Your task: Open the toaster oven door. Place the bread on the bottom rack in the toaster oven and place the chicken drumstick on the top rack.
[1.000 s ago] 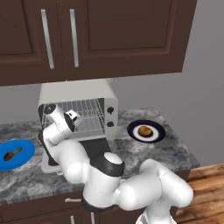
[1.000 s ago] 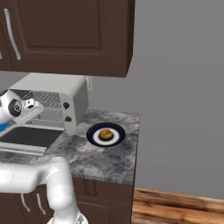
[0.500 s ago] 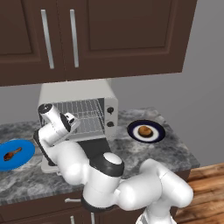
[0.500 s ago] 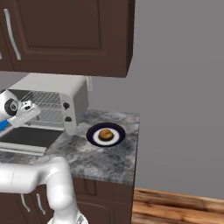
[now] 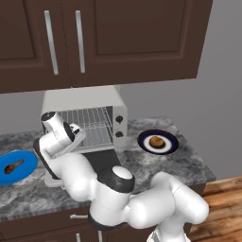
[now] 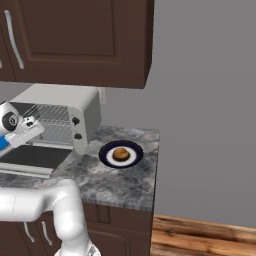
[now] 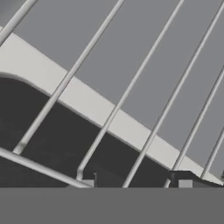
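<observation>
The toaster oven (image 5: 80, 98) (image 6: 75, 102) stands at the back of the counter. Its door (image 5: 103, 158) (image 6: 30, 157) lies folded down flat, dark glass upward. Wire racks (image 5: 92, 124) (image 6: 55, 122) show inside; I cannot tell top from bottom. My gripper (image 5: 78, 136) (image 6: 36, 130) (image 7: 139, 183) hovers before the left part of the opening. It is open and holds nothing. In the hand view its fingertips (image 7: 92, 182) sit just above rack wires (image 7: 131, 87). The bread (image 5: 157, 141) (image 6: 120, 153) rests on a dark plate to the right. The chicken drumstick (image 5: 13, 166) lies on a blue plate at the left.
The dark plate (image 5: 142, 142) (image 6: 106, 156) sits right of the oven, the blue plate (image 5: 26, 160) left of it. Brown wall cabinets (image 5: 94, 38) (image 6: 75, 35) hang low above the oven. The grey stone counter (image 5: 179, 163) (image 6: 125, 185) ends at the right.
The hand has sunk a little in front of the oven opening. Bread, drumstick and door lie as before.
</observation>
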{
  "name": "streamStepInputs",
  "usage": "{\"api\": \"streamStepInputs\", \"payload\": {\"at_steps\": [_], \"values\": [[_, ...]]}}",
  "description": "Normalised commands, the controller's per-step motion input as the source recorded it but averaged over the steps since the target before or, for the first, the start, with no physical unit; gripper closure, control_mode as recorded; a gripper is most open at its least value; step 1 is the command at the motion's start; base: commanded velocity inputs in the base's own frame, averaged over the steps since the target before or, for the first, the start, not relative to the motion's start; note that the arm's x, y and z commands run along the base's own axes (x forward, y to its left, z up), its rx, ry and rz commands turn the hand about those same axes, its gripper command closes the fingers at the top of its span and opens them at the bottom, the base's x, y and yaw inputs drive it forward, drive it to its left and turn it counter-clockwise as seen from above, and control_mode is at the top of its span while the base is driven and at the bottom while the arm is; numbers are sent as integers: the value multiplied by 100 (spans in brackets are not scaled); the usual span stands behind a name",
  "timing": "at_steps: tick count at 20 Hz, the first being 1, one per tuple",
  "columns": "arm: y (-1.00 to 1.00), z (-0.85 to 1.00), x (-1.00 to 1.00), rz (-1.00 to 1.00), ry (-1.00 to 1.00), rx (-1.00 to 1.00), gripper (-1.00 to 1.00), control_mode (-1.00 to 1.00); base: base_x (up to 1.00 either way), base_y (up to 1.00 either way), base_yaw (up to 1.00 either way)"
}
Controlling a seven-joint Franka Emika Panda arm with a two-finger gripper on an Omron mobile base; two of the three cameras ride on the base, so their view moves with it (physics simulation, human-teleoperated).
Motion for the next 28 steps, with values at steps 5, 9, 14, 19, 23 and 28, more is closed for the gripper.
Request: {"api": "streamStepInputs", "payload": {"at_steps": [5, 9, 14, 19, 23, 28], "values": [[2, -78, -57, 0, 13, 5, 100, -100, 0, 0, 0], [0, -78, -60, 1, 10, 6, 100, -100, 0, 0, 0], [0, -78, -63, 1, 9, 5, 100, -100, 0, 0, 0], [0, -79, -62, 1, 8, 5, 100, -100, 0, 0, 0], [0, -79, -62, 1, 9, 6, 100, -100, 0, 0, 0], [1, -80, -62, 0, 7, 6, 100, -100, 0, 0, 0]]}}
